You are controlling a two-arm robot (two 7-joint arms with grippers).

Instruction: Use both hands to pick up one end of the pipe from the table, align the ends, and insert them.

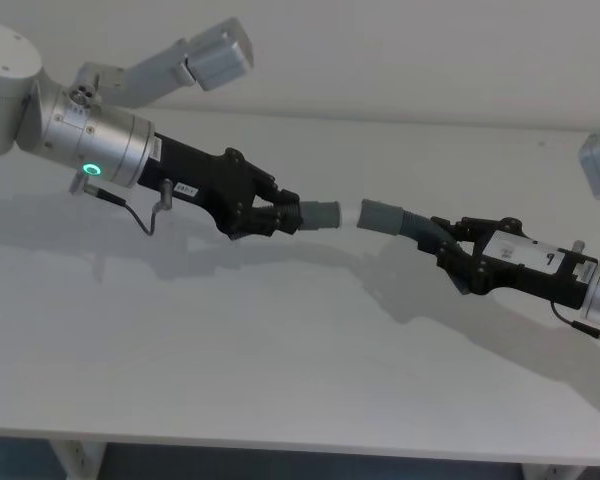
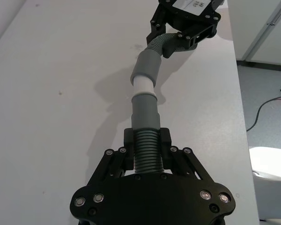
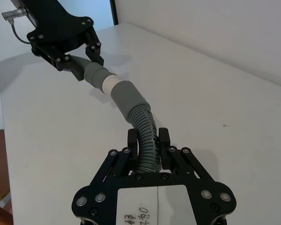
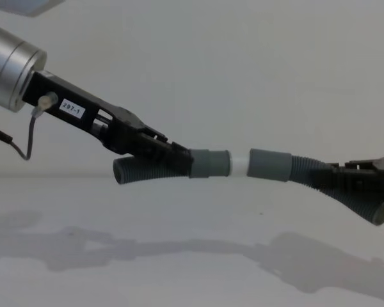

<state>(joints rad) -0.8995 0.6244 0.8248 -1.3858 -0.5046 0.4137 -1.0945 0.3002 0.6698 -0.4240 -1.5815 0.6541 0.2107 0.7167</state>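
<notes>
Both pipe pieces hang in the air above the white table (image 1: pixel 280 360). My left gripper (image 1: pixel 283 216) is shut on the ribbed part of the left piece (image 4: pixel 141 170), just behind its smooth grey cuff (image 1: pixel 320 214). From the right, my right gripper (image 1: pixel 437 236) is shut on the ribs of the right piece (image 4: pixel 345 189). That piece's cuff (image 1: pixel 382 215) faces the left one. The two ends stand in line, and a short white spigot (image 4: pixel 239 164) bridges them. The left wrist view shows the spigot (image 2: pixel 143 85) running from cuff to cuff with no gap.
Shadows of both arms lie on the table under the pipe. The table's front edge (image 1: pixel 300 448) runs along the bottom of the head view. A pale wall (image 1: pixel 410 60) stands behind. Beyond the table's side edge, the left wrist view shows floor with a cable (image 2: pixel 264 108).
</notes>
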